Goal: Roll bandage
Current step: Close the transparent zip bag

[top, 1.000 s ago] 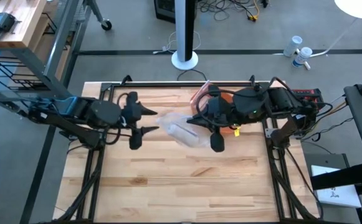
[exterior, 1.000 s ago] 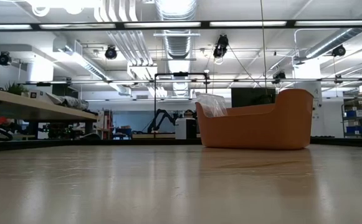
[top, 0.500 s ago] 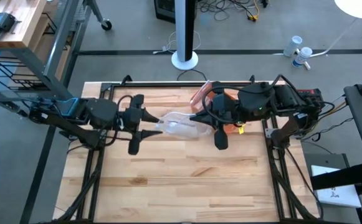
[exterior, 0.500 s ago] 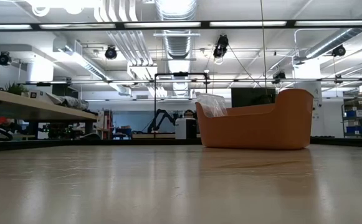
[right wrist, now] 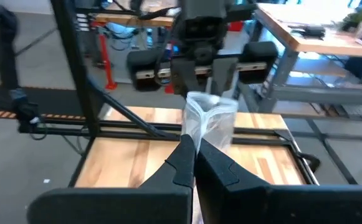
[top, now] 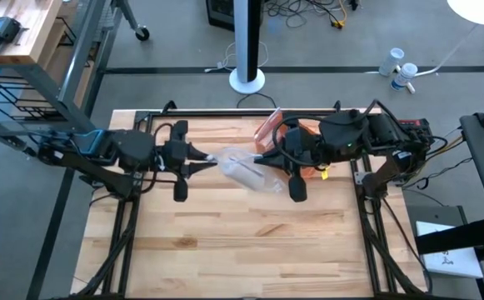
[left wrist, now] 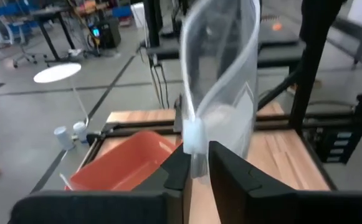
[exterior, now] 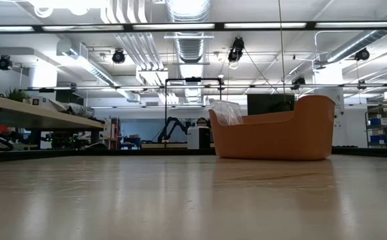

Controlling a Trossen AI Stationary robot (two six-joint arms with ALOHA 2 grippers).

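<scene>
A clear plastic bag (top: 243, 169) hangs in the air above the table, stretched between my two grippers. A pale bandage (top: 245, 174) shows faintly through it. My left gripper (top: 202, 163) is shut on the bag's left end, and my right gripper (top: 263, 159) is shut on its right end. In the left wrist view the bag (left wrist: 221, 68) rises beyond my fingers. In the right wrist view the bag (right wrist: 210, 121) runs away toward the left arm. Neither gripper shows in the low view. My left gripper pinches the bag's edge strip (left wrist: 194, 138) between its two fingers (left wrist: 230, 177), coming about level from the table's left. The bag is clear of the table. My right gripper pinches the bag's opposite end (right wrist: 196, 127) between its fingers (right wrist: 182, 163), coming about level from the table's right; the bag stays lifted.
An orange bin (top: 294, 133) stands at the table's far right under the right arm; in the low view the bin (exterior: 273, 130) holds another clear bag (exterior: 226, 111). A black frame (top: 225, 112) borders the table. Bare wood lies toward the near edge (top: 242, 250).
My left gripper has shut from wide open onto the bag's left end. The bag, which hung slanting from my right gripper alone, now spans between both grippers.
</scene>
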